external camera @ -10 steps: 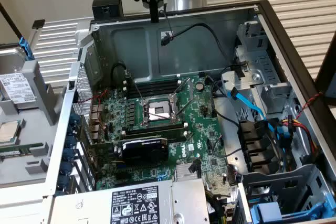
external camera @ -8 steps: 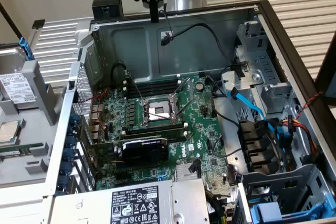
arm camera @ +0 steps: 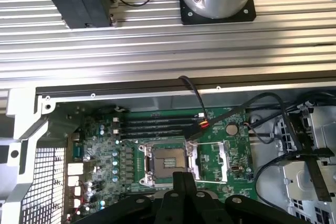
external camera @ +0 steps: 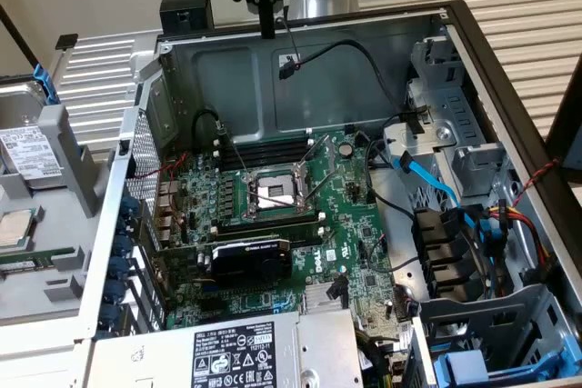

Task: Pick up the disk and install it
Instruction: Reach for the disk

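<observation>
Hand [external camera: 266, 30] shut, empty, above case [external camera: 227, 70]; disk [external camera: 32, 150] label print illegible.

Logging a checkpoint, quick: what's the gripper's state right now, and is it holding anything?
Gripper: jaws shut, holding nothing, above the open computer case; the disk sits outside it.

The exterior view's left edge crops the disk [external camera: 18, 102], whose label [external camera: 27, 154] print is illegible.
</observation>
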Controlling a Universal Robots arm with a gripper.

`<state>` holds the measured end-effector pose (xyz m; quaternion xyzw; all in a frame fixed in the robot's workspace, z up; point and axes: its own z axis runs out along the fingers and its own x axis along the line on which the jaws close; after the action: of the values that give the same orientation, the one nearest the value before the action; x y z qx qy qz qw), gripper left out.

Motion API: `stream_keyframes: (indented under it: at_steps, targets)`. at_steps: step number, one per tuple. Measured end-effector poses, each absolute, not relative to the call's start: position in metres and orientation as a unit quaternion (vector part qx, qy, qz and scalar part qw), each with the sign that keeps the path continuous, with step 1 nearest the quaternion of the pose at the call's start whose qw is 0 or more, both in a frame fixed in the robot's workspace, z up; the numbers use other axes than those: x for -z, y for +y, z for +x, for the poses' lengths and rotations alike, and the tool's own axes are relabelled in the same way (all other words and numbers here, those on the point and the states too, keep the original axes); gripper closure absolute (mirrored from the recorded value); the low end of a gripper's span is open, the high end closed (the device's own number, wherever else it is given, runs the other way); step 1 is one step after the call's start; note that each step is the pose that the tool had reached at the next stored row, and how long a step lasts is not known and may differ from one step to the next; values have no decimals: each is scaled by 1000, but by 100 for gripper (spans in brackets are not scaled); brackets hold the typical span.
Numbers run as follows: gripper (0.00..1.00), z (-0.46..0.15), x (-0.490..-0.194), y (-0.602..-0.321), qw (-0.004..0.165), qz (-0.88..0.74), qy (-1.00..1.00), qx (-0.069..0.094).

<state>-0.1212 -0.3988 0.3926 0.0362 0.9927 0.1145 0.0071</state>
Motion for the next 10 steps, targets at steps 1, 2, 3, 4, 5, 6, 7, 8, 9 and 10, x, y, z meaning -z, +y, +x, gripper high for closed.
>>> stream_keyframes:
  at_steps: [1,2,3,4,5,6,7,8,9,10]
  targets:
    - [89,-121,-393,-399,7,36,993,-115]
    - [89,-121,-393,-399,7,36,993,-115]
    - [89,-121,-393,-399,7,36,993,-115]
    - [89,-121,-393,-399,7,36,993,-115]
    - [89,-121,-393,-399,7,36,993,-115]
    - [89,-121,-393,-399,7,36,993,-115]
    - [89,-121,-393,-399,7,36,993,-115]
    - [89,-121,-393,-399,7,36,993,-115]
    - [89,-121,-393,-399,7,36,993,-115]
    - [89,-122,-393,-399,7,36,993,-115]
